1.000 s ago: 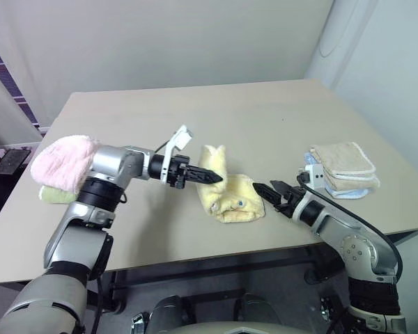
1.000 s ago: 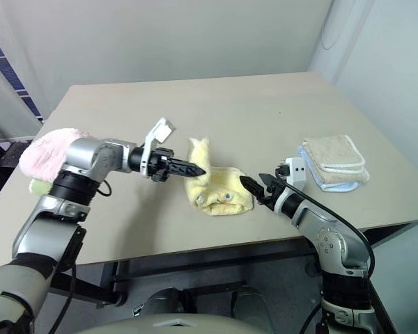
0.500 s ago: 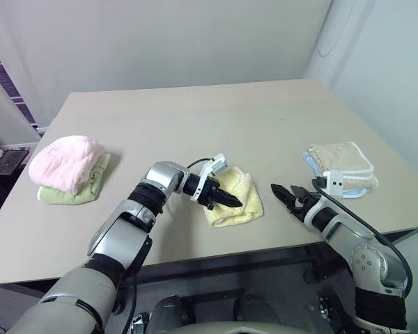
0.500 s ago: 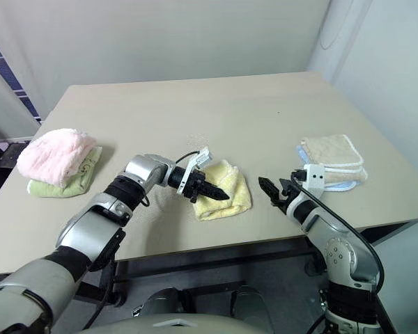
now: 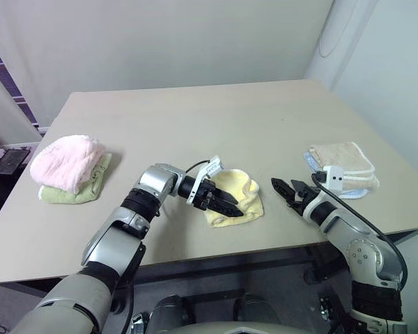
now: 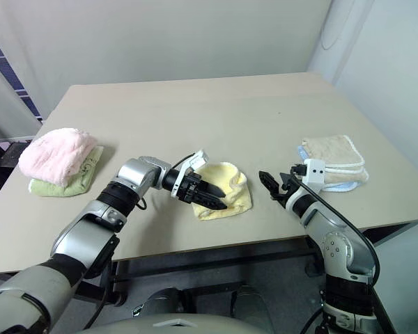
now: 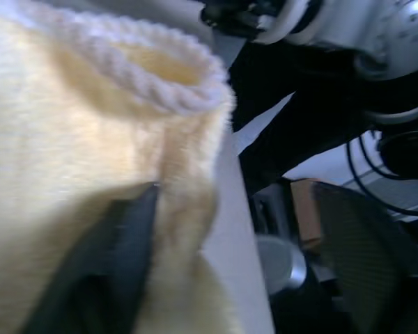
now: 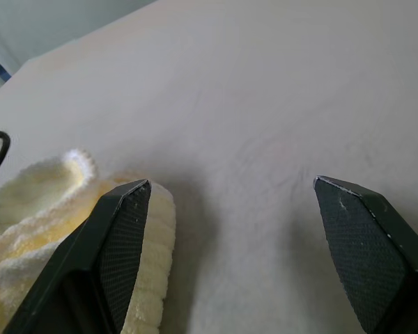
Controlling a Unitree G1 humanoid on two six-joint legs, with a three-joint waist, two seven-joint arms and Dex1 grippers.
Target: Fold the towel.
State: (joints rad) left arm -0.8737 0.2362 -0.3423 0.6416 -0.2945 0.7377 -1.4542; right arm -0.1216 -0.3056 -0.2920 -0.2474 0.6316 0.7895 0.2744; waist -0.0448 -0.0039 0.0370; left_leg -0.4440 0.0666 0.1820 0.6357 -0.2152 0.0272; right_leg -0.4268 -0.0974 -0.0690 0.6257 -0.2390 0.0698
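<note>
The left gripper (image 5: 226, 204), jaws parted, rests on the towel (image 5: 238, 200), a folded bundle whose long axis runs away from it. The right gripper (image 5: 285, 191), spread empty, hovers just beside. Beige table (image 5: 216, 118), pale walls beyond.

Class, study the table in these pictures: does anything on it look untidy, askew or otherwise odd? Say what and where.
The yellow towel near the table's front edge looks untidy: it lies bunched, with a hem curling up into an open loop, not flat. The left gripper rests on it. The two towel stacks, left and right, look neat.
</note>
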